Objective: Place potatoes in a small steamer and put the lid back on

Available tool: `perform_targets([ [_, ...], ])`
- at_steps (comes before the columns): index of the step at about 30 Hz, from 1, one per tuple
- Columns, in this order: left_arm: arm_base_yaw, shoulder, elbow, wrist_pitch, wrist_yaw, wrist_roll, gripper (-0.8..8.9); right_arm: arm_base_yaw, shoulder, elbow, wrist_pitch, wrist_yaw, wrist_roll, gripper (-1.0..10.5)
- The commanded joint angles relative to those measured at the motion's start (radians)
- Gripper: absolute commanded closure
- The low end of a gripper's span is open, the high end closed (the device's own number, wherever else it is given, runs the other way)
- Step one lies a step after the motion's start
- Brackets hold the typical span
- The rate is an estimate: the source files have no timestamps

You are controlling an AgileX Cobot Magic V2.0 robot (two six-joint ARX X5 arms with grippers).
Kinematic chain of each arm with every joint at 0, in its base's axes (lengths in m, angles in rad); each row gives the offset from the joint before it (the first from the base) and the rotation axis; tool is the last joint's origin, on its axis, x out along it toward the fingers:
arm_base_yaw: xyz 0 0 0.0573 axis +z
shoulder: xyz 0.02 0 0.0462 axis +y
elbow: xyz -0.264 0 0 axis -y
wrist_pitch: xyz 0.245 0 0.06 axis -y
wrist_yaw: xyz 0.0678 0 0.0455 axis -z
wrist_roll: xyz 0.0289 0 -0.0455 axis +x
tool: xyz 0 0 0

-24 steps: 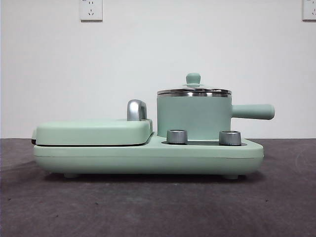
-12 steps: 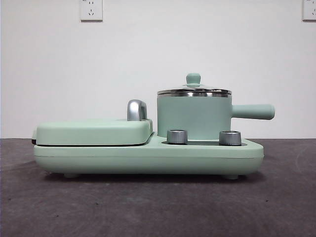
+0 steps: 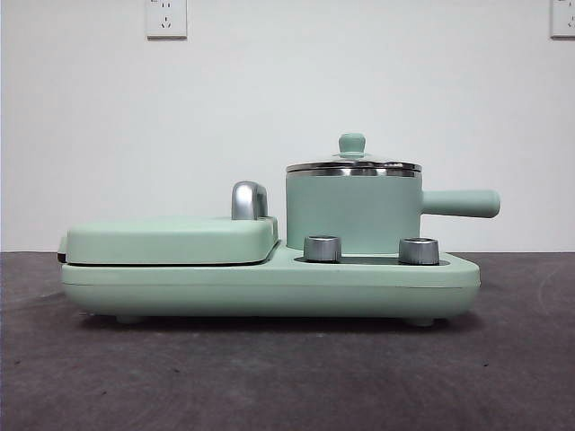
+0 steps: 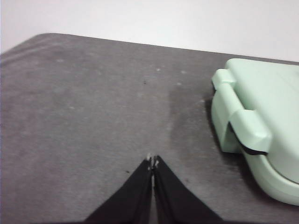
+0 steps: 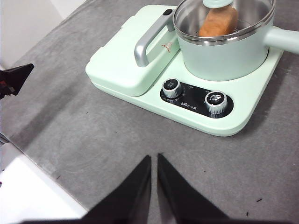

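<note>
The small steamer (image 3: pixel 352 214) is a mint-green pot with a steel rim and a straight side handle; it stands on the right of the green appliance base (image 3: pixel 269 285). The glass lid (image 3: pixel 352 163) with its green knob sits on the pot. In the right wrist view the orange-brown potato (image 5: pixel 217 22) lies inside the steamer (image 5: pixel 224 51) under the lid (image 5: pixel 219 3). My right gripper (image 5: pixel 154 157) is shut and empty above the table, well in front of the appliance. My left gripper (image 4: pixel 153 161) is shut and empty over bare table beside the griddle's end.
The flat griddle (image 3: pixel 171 240) with a chrome handle (image 3: pixel 248 199) fills the left half of the appliance. Two steel knobs (image 3: pixel 322 248) sit on the front of the base. The left gripper's tip (image 5: pixel 16 78) shows at the right wrist view's edge. The table edge (image 5: pixel 42 184) is near.
</note>
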Motion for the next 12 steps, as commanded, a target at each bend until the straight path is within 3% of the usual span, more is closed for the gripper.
perform_targets([
  [1, 0.01, -0.001, -0.026, 0.006, -0.008, 0.066, 8.07, 0.006, 0.004, 0.008, 0.011, 0.0, -0.011, 9.3],
  [12, 0.014, -0.001, -0.026, 0.009, -0.007, 0.093, 8.07, 0.006, 0.004, 0.008, 0.011, 0.0, -0.011, 9.3],
])
